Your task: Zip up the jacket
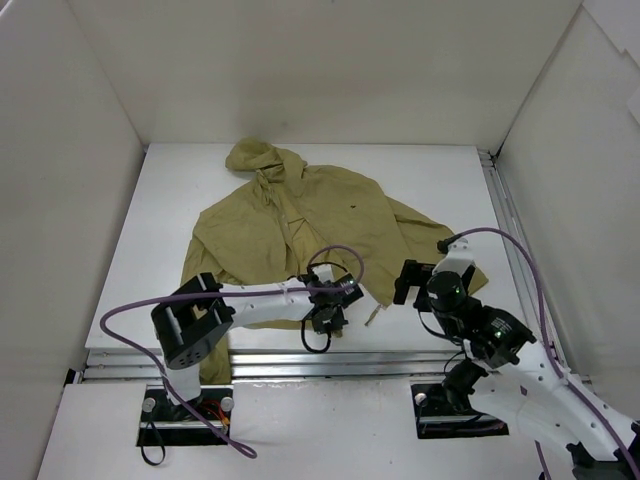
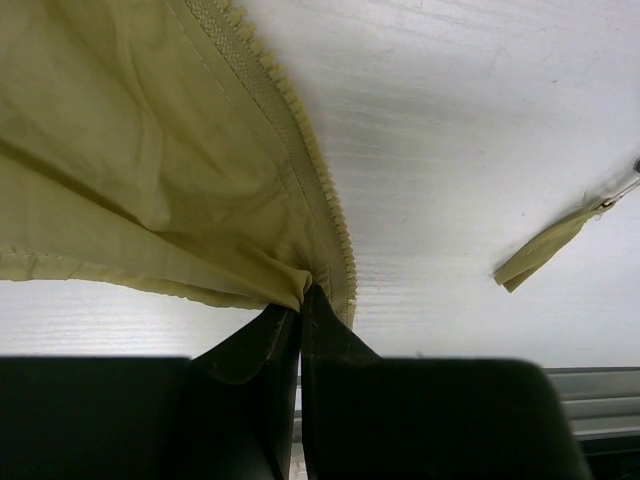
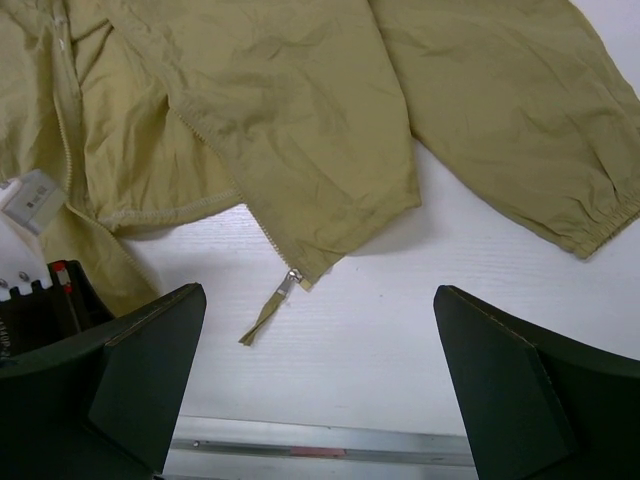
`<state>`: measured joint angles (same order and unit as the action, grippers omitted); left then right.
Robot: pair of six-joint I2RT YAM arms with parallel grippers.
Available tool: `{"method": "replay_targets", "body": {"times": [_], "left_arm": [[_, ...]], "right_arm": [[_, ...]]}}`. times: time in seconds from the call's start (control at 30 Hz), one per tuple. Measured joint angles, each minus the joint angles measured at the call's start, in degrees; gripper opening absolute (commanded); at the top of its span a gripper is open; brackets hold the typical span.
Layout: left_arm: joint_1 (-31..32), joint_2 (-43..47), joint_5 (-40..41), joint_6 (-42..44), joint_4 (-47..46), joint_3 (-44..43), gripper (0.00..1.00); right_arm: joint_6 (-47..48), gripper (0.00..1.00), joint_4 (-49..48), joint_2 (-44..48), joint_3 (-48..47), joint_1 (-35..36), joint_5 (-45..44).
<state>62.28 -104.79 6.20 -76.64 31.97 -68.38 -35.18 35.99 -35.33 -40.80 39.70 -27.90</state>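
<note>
The olive-khaki hooded jacket [image 1: 300, 225] lies unzipped on the white table, hood at the far end. My left gripper [image 1: 335, 300] is shut on the bottom corner of one front panel, right beside its zipper teeth [image 2: 300, 150]; the fabric [image 2: 150, 150] is pinched at the fingertips [image 2: 300, 300]. My right gripper [image 1: 410, 283] is open and empty, hovering above the table just near of the other panel's bottom corner [image 3: 330, 250]. The metal zipper slider [image 3: 291, 278] with its khaki pull tab [image 3: 262, 315] sits on the table; the tab also shows in the left wrist view [image 2: 545, 250].
A metal rail [image 1: 320, 362] runs along the table's near edge [image 3: 320, 445]. White walls enclose the table on three sides. The jacket's right sleeve [image 3: 520, 130] spreads to the right. The left arm's wrist [image 3: 40, 300] is at the right gripper's left.
</note>
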Motion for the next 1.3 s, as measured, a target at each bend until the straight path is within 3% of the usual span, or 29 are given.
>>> {"method": "replay_targets", "body": {"times": [0.23,0.3,0.53,0.83,1.0,1.3], "left_arm": [[0.00,4.31,1.53,1.88,-4.37,5.81,0.00],[0.00,6.54,2.34,2.58,-4.85,8.44,0.00],[0.00,14.32,4.35,4.57,-7.02,15.74,0.00],[0.00,23.39,5.07,7.39,-11.39,23.19,0.00],[0.00,25.73,5.64,8.39,-13.03,25.44,0.00],[-0.44,29.70,6.99,8.55,-15.52,30.05,0.00]], "right_arm": [[1.29,0.94,0.02,-9.97,-0.94,0.00,2.99],[1.62,0.87,0.72,-13.16,-2.16,0.00,3.98],[1.33,0.47,3.82,-23.19,-10.29,-0.74,4.94],[5.05,0.24,4.20,-40.87,-11.98,-4.98,8.15],[6.10,0.08,3.72,-46.12,-12.04,-6.05,9.68],[6.12,0.00,-1.33,-54.49,-11.74,-6.49,12.66]]}}
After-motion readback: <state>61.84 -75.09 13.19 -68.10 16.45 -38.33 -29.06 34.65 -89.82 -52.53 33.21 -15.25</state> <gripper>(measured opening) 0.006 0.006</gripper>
